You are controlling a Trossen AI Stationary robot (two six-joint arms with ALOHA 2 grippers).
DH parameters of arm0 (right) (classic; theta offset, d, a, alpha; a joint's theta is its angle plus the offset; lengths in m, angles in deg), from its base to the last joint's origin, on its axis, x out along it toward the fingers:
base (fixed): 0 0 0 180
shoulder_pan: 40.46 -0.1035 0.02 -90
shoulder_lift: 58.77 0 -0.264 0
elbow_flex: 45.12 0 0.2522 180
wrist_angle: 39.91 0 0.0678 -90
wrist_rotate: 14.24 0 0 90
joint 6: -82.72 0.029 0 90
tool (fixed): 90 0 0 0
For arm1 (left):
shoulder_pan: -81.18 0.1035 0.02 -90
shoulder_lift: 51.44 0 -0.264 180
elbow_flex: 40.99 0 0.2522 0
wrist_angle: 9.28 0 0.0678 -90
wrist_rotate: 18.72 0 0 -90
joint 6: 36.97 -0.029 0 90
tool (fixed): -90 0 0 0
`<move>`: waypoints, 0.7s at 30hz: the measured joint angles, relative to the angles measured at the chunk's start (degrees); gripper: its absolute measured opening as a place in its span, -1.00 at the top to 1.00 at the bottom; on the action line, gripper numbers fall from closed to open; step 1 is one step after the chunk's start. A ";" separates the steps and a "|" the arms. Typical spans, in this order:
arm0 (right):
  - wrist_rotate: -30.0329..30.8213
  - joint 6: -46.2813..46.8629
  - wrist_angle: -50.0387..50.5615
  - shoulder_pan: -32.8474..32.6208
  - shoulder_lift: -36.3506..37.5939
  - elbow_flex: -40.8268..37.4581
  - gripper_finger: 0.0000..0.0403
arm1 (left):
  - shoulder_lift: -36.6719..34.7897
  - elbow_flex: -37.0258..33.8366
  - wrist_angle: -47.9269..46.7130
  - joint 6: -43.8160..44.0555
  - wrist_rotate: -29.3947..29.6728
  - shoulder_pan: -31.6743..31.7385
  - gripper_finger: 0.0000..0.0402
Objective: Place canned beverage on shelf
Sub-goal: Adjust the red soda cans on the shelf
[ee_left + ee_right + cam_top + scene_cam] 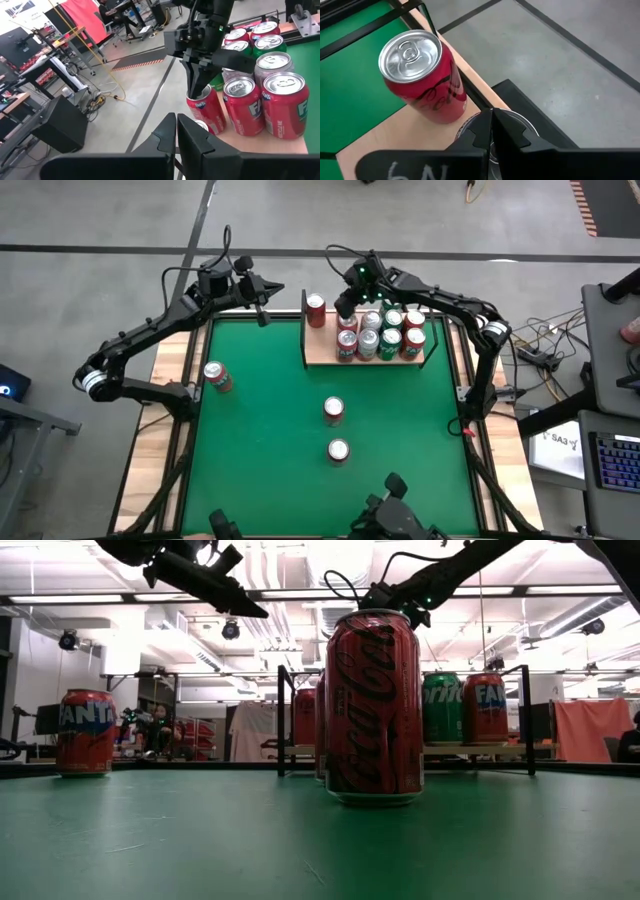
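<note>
From above you get the whole layout: the shelf (pixel 322 355) sits at about one o'clock on the green table (pixel 270 440), carrying a block of red and green cans (pixel 385 335) at its right end and one lone red can (pixel 316 310) at its left. Three more cans stand loose on the felt: a Fanta can (pixel 217 377) at nine o'clock, and two red cans (pixel 334 411) (pixel 338 451) near the centre.

The right gripper (pixel 347 305) hangs over the shelf at the left end of the block, its fingers clenched together with nothing clamped between them. Its wrist camera shows you what the overhead view cannot: the lone can (pixel 422 75) reads Coca-Cola and stands upright at the shelf's floor-side edge, with another can top (pixel 492 132) mostly hidden under the fingers.

The left gripper (pixel 262 302) waits at eleven o'clock past the table's far edge, fingers also pressed shut and empty. Its wrist view looks across at the right gripper (pixel 199 82) pointing down onto a Fanta can (pixel 205 107) in the block.

The table-level view is partly blocked by one Coca-Cola can (pixel 374 705); behind it you can make out the shelf board (pixel 470 751), a Sprite can (pixel 441 708) and a Fanta can (pixel 485 707).
</note>
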 joint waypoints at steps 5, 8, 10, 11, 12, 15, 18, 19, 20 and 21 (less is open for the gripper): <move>0.35 0.06 -0.81 0.02 0.58 -0.04 0.96 | 0.00 0.00 -0.37 0.02 -0.01 0.04 1.00; 0.30 -0.66 2.47 0.30 1.69 1.11 0.96 | 0.00 0.00 -0.60 -0.07 -0.04 0.27 1.00; 0.40 -1.48 5.58 0.44 2.40 1.95 0.96 | 0.00 0.00 -0.72 -0.11 -0.06 0.54 1.00; 0.56 -1.74 7.06 0.46 2.74 2.06 0.96 | 0.00 0.00 -0.86 -0.13 -0.05 0.68 1.00; 0.64 -2.00 8.68 0.50 2.96 2.27 0.96 | 0.00 0.00 -0.92 -0.13 -0.05 0.82 1.00; 3.29 -2.00 12.10 0.44 3.29 2.40 0.96 | 0.00 0.00 -0.92 -0.15 -0.05 0.99 1.00; 4.04 -2.00 13.24 0.42 3.27 2.04 0.96 | 0.00 0.00 -1.04 -0.15 -0.05 1.11 1.00; 4.04 -1.99 13.14 0.28 3.11 1.97 0.96 | 0.00 0.00 -1.15 -0.15 -0.05 1.11 1.00; 4.11 -1.88 13.03 0.23 3.05 1.97 0.96 | 0.00 0.00 -1.27 -0.15 -0.05 1.11 1.00; 4.23 -1.77 13.06 0.17 3.00 1.97 0.96 | 0.00 0.00 -1.36 -0.15 -0.06 1.11 1.00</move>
